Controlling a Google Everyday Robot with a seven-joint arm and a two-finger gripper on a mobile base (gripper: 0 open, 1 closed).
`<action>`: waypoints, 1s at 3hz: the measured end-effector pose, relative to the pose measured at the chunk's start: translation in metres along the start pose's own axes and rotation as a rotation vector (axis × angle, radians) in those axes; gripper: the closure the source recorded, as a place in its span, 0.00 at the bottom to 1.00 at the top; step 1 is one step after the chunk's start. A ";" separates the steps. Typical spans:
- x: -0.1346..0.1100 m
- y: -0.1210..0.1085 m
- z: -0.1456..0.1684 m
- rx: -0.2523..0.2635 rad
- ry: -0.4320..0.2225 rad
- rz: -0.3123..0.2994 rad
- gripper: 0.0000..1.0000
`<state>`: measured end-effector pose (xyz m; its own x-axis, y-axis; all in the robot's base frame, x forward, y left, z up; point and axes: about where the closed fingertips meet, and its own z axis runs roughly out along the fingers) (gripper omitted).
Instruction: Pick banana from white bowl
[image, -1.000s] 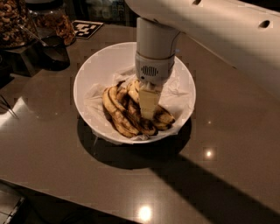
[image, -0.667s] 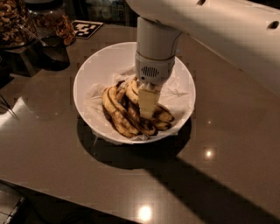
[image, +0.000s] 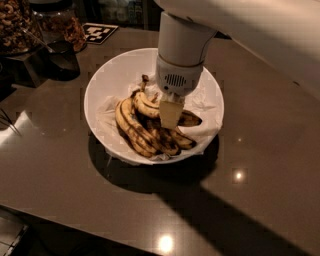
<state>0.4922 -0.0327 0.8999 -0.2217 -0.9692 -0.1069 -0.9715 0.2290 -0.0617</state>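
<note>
i had the claw (image: 170, 116) down inside the white bowl (image: 102, 75), touching the banana (image: 144, 105) that lay across the far side of the pile. it was pinching that banana. the other bananas (image: 132, 131) lay nearer and to the left on crumpled paper (image: 206, 102). the bowl sat on the dark desk (image: 260, 150).

Dim warm light; gripper (image: 170, 117) in the white bowl (image: 107, 75); the arm (image: 250, 25) shadows the glinting table (image: 270, 145).
</note>
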 end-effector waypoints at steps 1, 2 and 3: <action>0.001 0.002 -0.009 -0.013 -0.029 -0.044 1.00; 0.007 0.005 -0.027 -0.045 -0.114 -0.102 1.00; 0.015 0.012 -0.052 -0.056 -0.228 -0.167 1.00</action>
<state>0.4728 -0.0493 0.9491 -0.0399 -0.9464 -0.3204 -0.9974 0.0568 -0.0433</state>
